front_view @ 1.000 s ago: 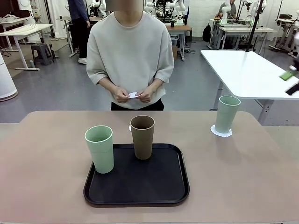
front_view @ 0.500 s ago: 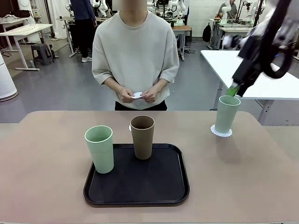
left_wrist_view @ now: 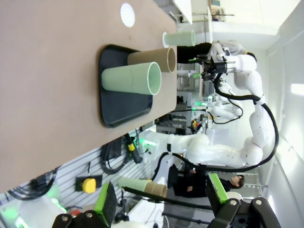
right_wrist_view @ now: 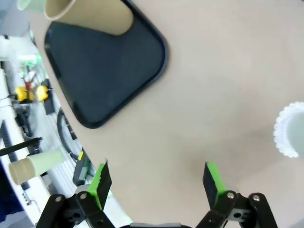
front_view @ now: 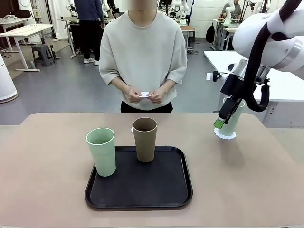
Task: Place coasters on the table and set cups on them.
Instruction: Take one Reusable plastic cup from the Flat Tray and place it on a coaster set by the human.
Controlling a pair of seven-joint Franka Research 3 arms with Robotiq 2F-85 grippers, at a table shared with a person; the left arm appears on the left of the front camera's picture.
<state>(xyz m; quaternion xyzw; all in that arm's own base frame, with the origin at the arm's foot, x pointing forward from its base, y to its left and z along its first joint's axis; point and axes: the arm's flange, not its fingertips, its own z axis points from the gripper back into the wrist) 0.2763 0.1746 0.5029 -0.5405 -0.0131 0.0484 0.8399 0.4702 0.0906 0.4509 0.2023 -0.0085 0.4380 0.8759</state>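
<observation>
Your right gripper (front_view: 222,119) has swung in, jaws spread and empty, just in front of the mint cup (front_view: 236,116) seated on its coaster (front_view: 226,135). Well to its left, the brown cup (front_view: 145,139) and second mint cup (front_view: 101,152) wait on the tray (front_view: 142,190): two left.

A lab: white worktables (front_view: 23,31), a stool (front_view: 43,53), bare grey floor (front_view: 61,90).

A coaster (front_view: 132,129) is mostly hidden behind the brown cup (front_view: 145,139) at the front view's centre. At right, a green cup (front_view: 235,125) is partly covered by the right gripper (front_view: 221,122).
</observation>
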